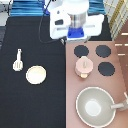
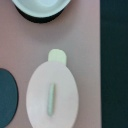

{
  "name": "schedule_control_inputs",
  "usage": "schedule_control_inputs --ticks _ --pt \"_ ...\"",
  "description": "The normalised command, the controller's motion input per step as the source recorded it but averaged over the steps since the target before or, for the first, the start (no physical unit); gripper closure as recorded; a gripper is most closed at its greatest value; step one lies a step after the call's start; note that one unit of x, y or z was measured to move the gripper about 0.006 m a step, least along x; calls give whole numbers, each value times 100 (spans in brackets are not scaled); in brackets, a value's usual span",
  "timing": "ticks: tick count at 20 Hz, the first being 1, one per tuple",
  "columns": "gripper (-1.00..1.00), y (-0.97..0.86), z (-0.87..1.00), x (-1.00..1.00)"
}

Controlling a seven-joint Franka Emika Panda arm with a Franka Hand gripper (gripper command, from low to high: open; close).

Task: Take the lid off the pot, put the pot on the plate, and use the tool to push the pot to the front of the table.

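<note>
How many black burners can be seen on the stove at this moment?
3 in the exterior view: top left, top right, lower right. The pot with its lid sits at lower left, possibly hiding a fourth. The gripper hangs above the stove's top edge.

The arm is white, with rounded, bulky link housings and a grey metallic cylindrical band at the wrist. The gripper (image 1: 76,33) sits at the exterior view's top, above the far edge of the stove. Its hand is a wide white crossbar, with a boxy white housing on the side toward the exterior view's left. A bright blue block is set on the front of the hand. A thin dark cable loops off the arm toward the exterior view's left.
</note>
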Motion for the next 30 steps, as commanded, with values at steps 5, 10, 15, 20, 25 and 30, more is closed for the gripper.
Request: schedule_control_inputs --ticks 5,10,15,20,25,30 --pt "-100 61 -51 46" --pt "-100 26 -57 40" --pt "-100 12 -57 30" --pt "-100 17 -42 5" --pt "100 9 -15 -32" --pt "100 8 -24 -25"
